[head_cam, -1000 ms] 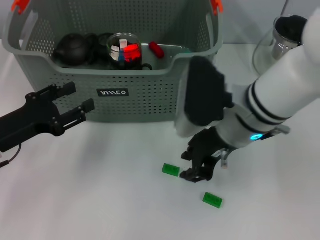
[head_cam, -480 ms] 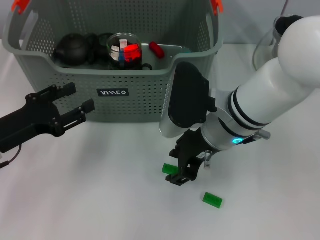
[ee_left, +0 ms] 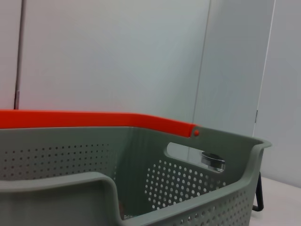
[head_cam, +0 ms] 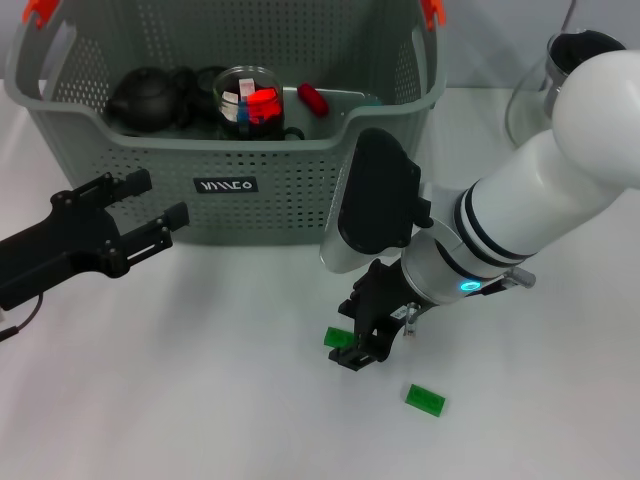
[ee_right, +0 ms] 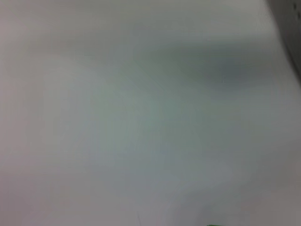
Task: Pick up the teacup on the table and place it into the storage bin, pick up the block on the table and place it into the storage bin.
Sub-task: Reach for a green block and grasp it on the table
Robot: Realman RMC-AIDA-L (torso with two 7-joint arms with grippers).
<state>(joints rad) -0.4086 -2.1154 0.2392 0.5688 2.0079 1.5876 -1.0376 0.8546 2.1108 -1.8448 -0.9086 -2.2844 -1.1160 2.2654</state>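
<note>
The grey perforated storage bin stands at the back of the white table, with its orange-tipped handle in the left wrist view. Inside it are a dark teapot, a glass cup with something red in it, and a small red item. Two green blocks lie on the table: one right against my right gripper, the other farther front right. My right gripper points down at the table beside the first block. My left gripper is open and empty, left of the bin.
A glass teapot with a black lid stands at the back right, behind my right arm. The right wrist view shows mostly blurred white table.
My right gripper has moved left and down from between the two blocks to the nearer green block. The left arm has not moved.
</note>
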